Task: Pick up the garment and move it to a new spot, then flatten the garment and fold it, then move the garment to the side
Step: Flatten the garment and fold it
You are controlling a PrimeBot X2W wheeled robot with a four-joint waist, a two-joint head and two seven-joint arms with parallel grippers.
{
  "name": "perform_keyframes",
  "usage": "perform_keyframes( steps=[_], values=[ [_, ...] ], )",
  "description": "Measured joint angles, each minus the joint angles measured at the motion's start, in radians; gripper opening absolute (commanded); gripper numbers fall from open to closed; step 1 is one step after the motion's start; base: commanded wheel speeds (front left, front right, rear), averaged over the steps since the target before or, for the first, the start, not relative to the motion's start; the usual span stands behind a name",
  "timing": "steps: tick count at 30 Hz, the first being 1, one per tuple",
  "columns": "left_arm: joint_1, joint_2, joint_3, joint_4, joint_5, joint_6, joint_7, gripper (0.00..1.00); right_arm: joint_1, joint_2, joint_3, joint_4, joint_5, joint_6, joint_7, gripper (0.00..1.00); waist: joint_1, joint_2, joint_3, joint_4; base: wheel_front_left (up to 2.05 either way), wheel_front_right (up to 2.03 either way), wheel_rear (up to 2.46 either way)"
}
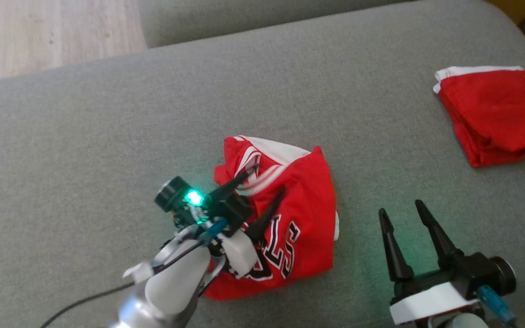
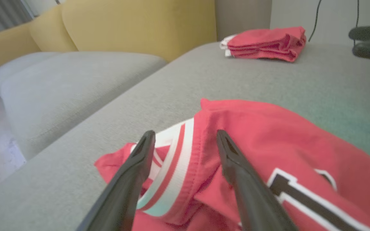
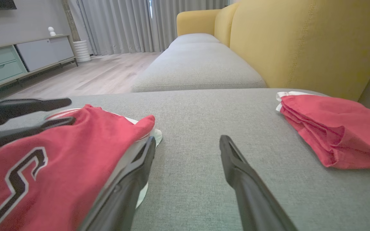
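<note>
Two garments (image 1: 301, 191), grey cushion (image 1: 107, 136), wooden floor (image 1: 39, 32)

L gripper (image 1: 269, 178): blk fingers (image 1: 235, 181), green LED (image 1: 194, 197) | forearm (image 1: 171, 282): silver, cable (image 1: 75, 304) | R gripper (image 1: 401, 207): white base (image 1: 429, 306), blue plug (image 1: 495, 300) (prob)

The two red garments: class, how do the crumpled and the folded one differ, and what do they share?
The crumpled jersey lies bunched; the folded garment is a neat stack. The crumpled jersey shows black-and-white lettering; the folded garment shows plain red with a white edge. The open left gripper is at the crumpled jersey; the folded garment lies apart. Both rest on the grey cushion.
</note>
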Motion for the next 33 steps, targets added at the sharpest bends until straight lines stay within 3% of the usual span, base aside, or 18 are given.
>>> perform_keyframes(
  steps=[4,7,8,9,10,18,23,26,29,33],
  values=[
    [-0.073,0.011,-0.130,0.107,-0.113,0.000,0.052,1.00,-0.022,0.000,0.015,0.002,0.003,0.000,0.000,1.00,-0.0002,0.0000,0.033,-0.013,0.00,0.00,0.00],
    [-0.097,0.021,-0.182,0.140,-0.141,0.000,0.072,1.00,-0.030,-0.001,0.014,0.001,0.008,0.000,0.000,1.00,-0.0001,0.0000,0.039,-0.015,0.00,0.00,0.00],
    [-0.105,0.023,-0.205,0.153,-0.158,0.000,0.077,0.93,-0.033,-0.001,0.014,0.001,0.008,0.000,0.000,1.00,-0.0001,0.0000,0.039,-0.016,0.00,0.00,0.00],
    [-0.111,0.025,-0.224,0.164,-0.182,0.000,0.086,0.19,-0.035,-0.001,0.013,0.001,0.008,0.000,0.000,1.00,-0.0002,0.0000,0.038,-0.016,0.00,0.00,0.00],
    [-0.113,0.025,-0.241,0.170,-0.207,0.000,0.087,0.00,-0.035,-0.002,0.012,0.002,0.008,0.000,0.000,1.00,-0.0003,0.0000,0.036,-0.016,0.00,0.00,0.00],
    [-0.138,0.021,-0.357,0.091,-0.439,0.000,-0.005,0.00,-0.032,-0.002,0.009,0.004,0.009,0.000,0.000,1.00,-0.0004,0.0000,-0.016,-0.022,0.00,0.00,0.00],
    [-0.293,0.010,-0.362,-0.007,-0.619,0.000,-0.049,0.00,-0.016,-0.002,0.010,0.015,0.048,0.000,0.000,1.00,-0.0003,0.0000,-0.077,-0.040,0.00,0.00,0.00],
    [-0.421,0.004,-0.296,-0.028,-0.719,0.000,-0.067,0.00,0.016,-0.002,0.007,0.021,0.051,0.000,0.000,1.00,-0.0004,0.0000,-0.121,-0.053,0.00,0.00,0.00],
    [-0.530,-0.017,-0.109,-0.002,-0.868,0.000,-0.083,0.00,0.041,-0.001,-0.008,0.023,0.051,0.000,0.000,1.00,-0.0005,0.0000,-0.161,-0.066,0.00,0.00,0.00],
    [-0.638,-0.019,0.003,0.089,-0.924,0.000,-0.091,0.00,0.051,-0.001,-0.020,0.022,0.051,0.000,0.000,1.00,-0.0005,0.0000,-0.196,-0.073,0.00,0.00,0.00]
  ],
)
